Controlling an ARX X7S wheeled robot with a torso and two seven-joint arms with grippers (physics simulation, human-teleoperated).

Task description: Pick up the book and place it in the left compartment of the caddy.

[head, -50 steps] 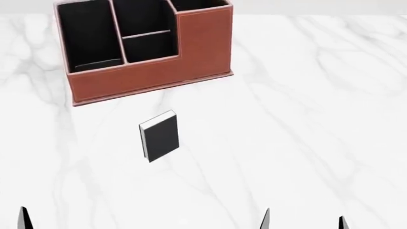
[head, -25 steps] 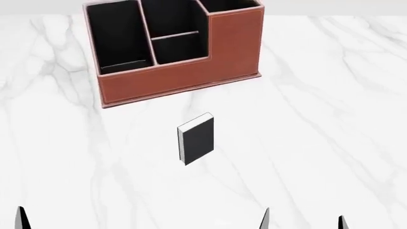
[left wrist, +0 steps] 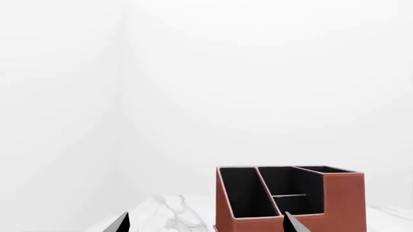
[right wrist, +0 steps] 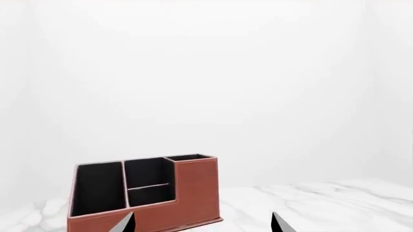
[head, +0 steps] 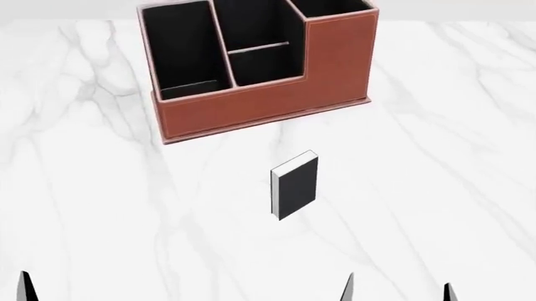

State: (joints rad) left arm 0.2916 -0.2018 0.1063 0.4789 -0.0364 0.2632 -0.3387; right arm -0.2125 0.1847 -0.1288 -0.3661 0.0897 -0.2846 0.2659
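Since a second ago the head view has swung leftward, so the caddy and the book now sit further right in it; their places on the bench relative to each other are unchanged, and the tool tips stay at the near edge as before.

The large reddish-brown leather-look caddy [head: 266, 110] with black lining and pale stitched rims stands at the far side of the white marble bench [head: 435, 188]. Its long narrow left compartment [head: 182, 53] shows only black lining with a pale line low at its near end. The middle bay is split by a pale crossbar, and the taller square bay stands at the right; nothing can be seen inside either.

The small thin black-covered book [head: 295, 185] with white page edges stands upright on the bench, near side of the caddy and apart from it, slightly turned.

The left tool [left wrist: 204, 224] and the right tool [right wrist: 202, 223] each show only two dark fingertips set wide apart, holding nothing, both well short of the book.
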